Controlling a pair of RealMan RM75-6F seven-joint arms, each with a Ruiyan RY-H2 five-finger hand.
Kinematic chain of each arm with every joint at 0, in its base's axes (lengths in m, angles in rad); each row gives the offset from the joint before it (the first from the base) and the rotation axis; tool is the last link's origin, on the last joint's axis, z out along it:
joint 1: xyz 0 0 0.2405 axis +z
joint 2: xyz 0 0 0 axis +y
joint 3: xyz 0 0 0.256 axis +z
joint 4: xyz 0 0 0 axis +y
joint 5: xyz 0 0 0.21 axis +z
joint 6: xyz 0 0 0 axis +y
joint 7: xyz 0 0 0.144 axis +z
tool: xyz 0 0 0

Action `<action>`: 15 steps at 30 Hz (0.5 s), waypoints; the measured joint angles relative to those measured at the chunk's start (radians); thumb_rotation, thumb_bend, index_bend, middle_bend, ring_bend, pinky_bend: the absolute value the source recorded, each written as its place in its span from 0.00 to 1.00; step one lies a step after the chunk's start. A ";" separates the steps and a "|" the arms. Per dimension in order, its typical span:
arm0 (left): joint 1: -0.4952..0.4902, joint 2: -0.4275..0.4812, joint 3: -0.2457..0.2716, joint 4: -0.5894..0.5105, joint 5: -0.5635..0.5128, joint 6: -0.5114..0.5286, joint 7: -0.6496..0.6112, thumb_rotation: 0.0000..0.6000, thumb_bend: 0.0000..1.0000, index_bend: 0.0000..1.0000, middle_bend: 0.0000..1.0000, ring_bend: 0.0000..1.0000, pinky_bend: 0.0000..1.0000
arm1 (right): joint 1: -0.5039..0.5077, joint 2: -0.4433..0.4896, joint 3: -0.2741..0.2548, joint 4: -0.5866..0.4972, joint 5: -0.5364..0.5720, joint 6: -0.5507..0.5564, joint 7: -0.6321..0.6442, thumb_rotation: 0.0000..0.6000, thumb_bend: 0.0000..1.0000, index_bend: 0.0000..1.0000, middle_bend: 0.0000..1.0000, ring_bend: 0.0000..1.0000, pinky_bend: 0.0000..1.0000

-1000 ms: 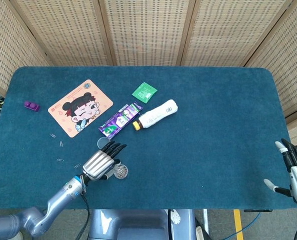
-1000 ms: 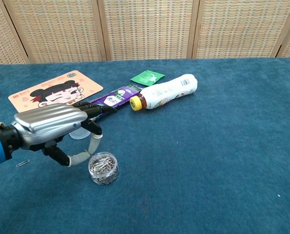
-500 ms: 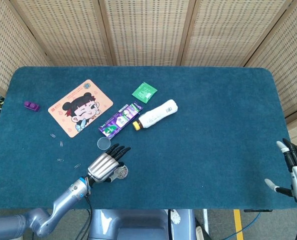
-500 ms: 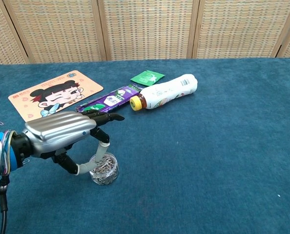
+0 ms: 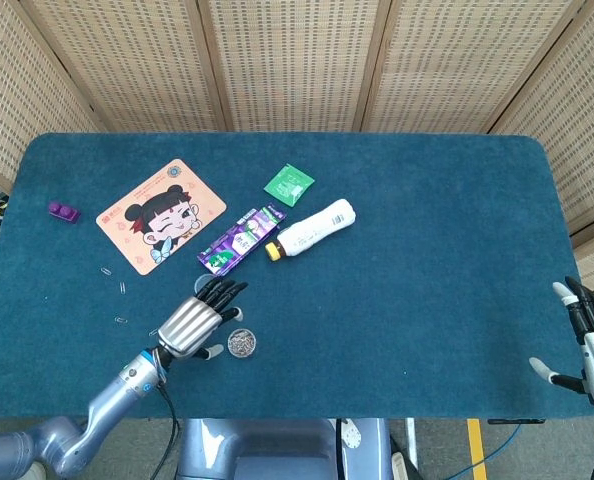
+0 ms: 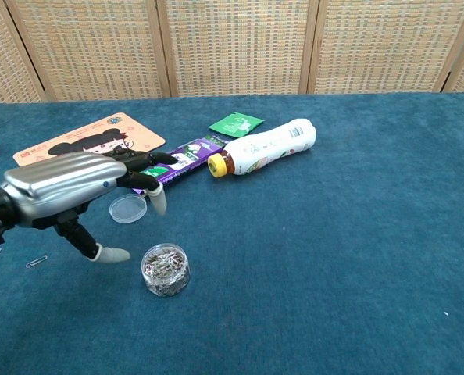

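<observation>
left hand (image 6: 64,187) spread, empty, above clear lid (image 6: 128,208)

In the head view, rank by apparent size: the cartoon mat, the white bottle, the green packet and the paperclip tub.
1. cartoon mat
2. white bottle
3. green packet
4. paperclip tub, smallest, beside the left hand

The left hand (image 6: 64,191) hovers over the blue worktop (image 6: 333,234), fingers (image 6: 150,160) spread and holding nothing. At its 5 o'clock, just beside the thumb tip, stands a small clear tub of paper clips (image 6: 165,269). A clear round lid (image 6: 127,208) lies under the fingers. At 1 o'clock lie a purple packet (image 6: 187,156) and a white bottle (image 6: 265,148) on its side, yellow cap touching the packet.
</observation>
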 measured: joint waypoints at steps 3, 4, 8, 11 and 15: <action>0.020 0.033 0.008 -0.002 -0.010 0.015 0.007 1.00 0.21 0.48 0.00 0.00 0.00 | 0.000 0.000 -0.001 -0.001 -0.002 0.001 0.000 1.00 0.00 0.00 0.00 0.00 0.00; 0.029 0.047 0.012 -0.002 -0.018 0.019 0.009 1.00 0.21 0.49 0.00 0.00 0.00 | 0.000 0.000 -0.001 -0.001 -0.003 0.001 0.000 1.00 0.00 0.00 0.00 0.00 0.00; 0.056 0.074 0.028 0.023 -0.050 0.024 0.001 1.00 0.25 0.51 0.00 0.00 0.00 | 0.000 0.000 -0.003 -0.004 -0.009 0.002 -0.003 1.00 0.00 0.00 0.00 0.00 0.00; 0.075 0.077 0.042 0.066 -0.067 0.022 -0.021 1.00 0.27 0.52 0.00 0.00 0.00 | -0.001 0.000 -0.004 -0.006 -0.010 0.003 -0.007 1.00 0.00 0.00 0.00 0.00 0.00; 0.095 0.063 0.056 0.141 -0.079 0.018 -0.058 1.00 0.29 0.52 0.00 0.00 0.00 | -0.001 -0.001 -0.005 -0.007 -0.009 0.002 -0.011 1.00 0.00 0.00 0.00 0.00 0.00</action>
